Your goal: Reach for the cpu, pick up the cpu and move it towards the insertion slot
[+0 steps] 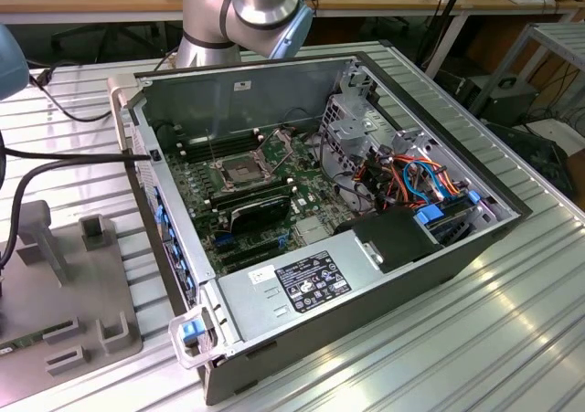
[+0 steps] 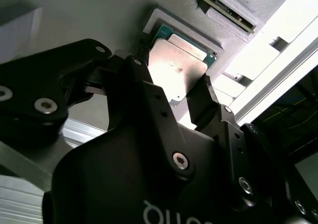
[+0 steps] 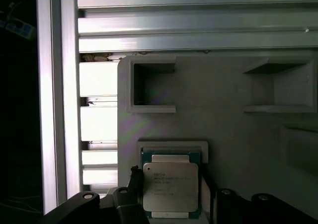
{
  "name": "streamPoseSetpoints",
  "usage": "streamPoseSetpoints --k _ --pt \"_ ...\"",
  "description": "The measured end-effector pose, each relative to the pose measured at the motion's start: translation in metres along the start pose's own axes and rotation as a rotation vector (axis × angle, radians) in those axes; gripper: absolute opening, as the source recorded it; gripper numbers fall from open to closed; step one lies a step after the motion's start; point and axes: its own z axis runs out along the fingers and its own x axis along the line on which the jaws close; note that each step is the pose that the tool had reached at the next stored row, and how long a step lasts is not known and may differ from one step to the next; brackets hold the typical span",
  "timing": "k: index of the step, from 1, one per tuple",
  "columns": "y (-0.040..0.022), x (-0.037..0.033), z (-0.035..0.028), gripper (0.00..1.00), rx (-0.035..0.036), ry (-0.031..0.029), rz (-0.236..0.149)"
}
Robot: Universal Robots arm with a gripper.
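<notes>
Ribbed aluminium table (image 1: 512, 339) carries an open computer case (image 1: 228, 88) in the exterior view, laid on its side so that the motherboard faces up and the insertion slot (image 1: 239, 170), a silvery frame round a dark centre, can be reached from above. The robot arm (image 1: 260, 5) rises behind the case, and a pale grey parts holder (image 1: 55, 275) sits on the table toward the exterior view's left, well apart from the slot. In the second wrist view the gripper (image 2: 174, 87) is down over a shallow square recess in pale grey plastic, and the cpu (image 2: 175, 67) lies flat in it with its metal lid up; the black fingers (image 2: 140, 75) stand on two opposite sides of the chip, apparently drawn in against its edges, a hold that suits so thin a part because it leaves the lid and the underside untouched. The first wrist view looks along the tool onto the same nest (image 3: 174, 145): the chip sits square between the closed-in jaws, its far edge against the raised rim that keeps it from sliding, with empty pockets (image 3: 151, 87) of the holder beyond. By the look of it the chip is gripped but not yet lifted clear of its nest.
</notes>
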Motion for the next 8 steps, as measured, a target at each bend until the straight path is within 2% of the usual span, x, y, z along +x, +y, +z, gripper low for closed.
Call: streamPoseSetpoints --k 8 --pt "0.0000 0.0000 -0.0003 0.55 0.0001 0.0001 0.000"
